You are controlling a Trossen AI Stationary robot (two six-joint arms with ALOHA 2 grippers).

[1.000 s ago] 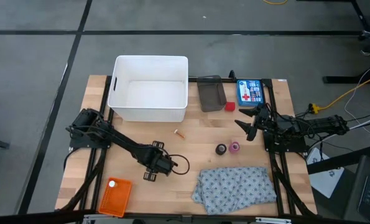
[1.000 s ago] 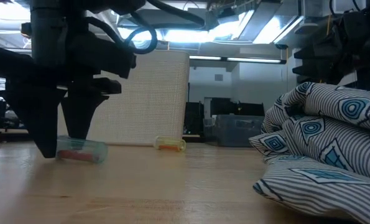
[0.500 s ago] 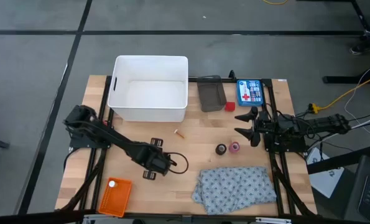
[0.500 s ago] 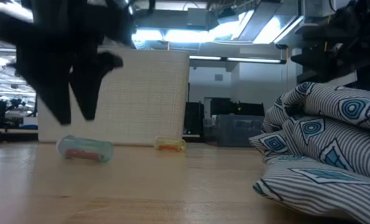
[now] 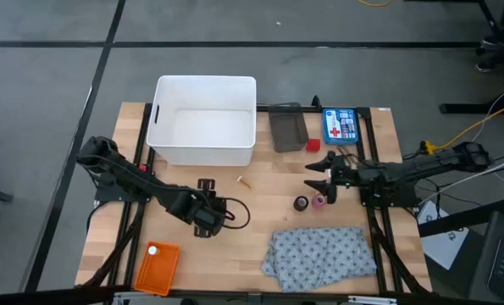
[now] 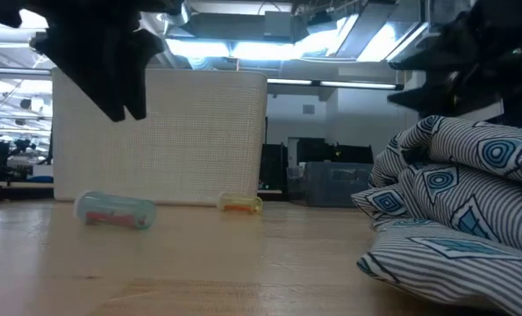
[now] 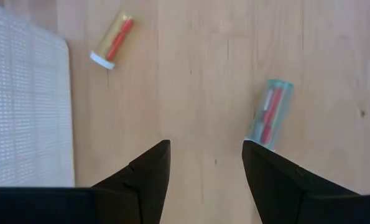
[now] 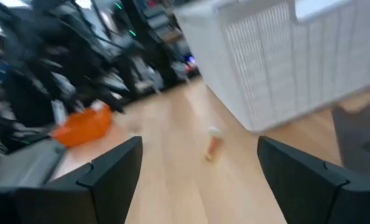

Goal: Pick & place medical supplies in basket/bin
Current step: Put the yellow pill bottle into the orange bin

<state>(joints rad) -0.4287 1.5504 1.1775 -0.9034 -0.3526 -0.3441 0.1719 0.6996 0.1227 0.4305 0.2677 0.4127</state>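
Observation:
My left gripper (image 5: 205, 185) hangs open above the table's middle, in front of the white tub (image 5: 205, 119). In its wrist view (image 7: 206, 155) a clear teal tube (image 7: 270, 115) and a small orange vial (image 7: 113, 40) lie on their sides on the wood. My right gripper (image 5: 312, 178) is open beside the pink roll (image 5: 319, 201) and dark roll (image 5: 301, 203). The red block (image 5: 313, 145) sits farther back. The grey dotted cloth (image 5: 319, 254) lies crumpled at the near right. The orange basket (image 5: 158, 267) sits at the near left corner.
A grey tray (image 5: 287, 127) and a blue first-aid box (image 5: 340, 124) stand right of the tub along the far edge. A white piece (image 5: 153, 250) lies in the basket. Bare wood stretches between the basket and the cloth.
My left gripper has risen from around the teal tube and swung toward the far edge, staying open; the tube stays lying on the table. My right gripper has moved toward the table's left, coming over the spot beside the two rolls.

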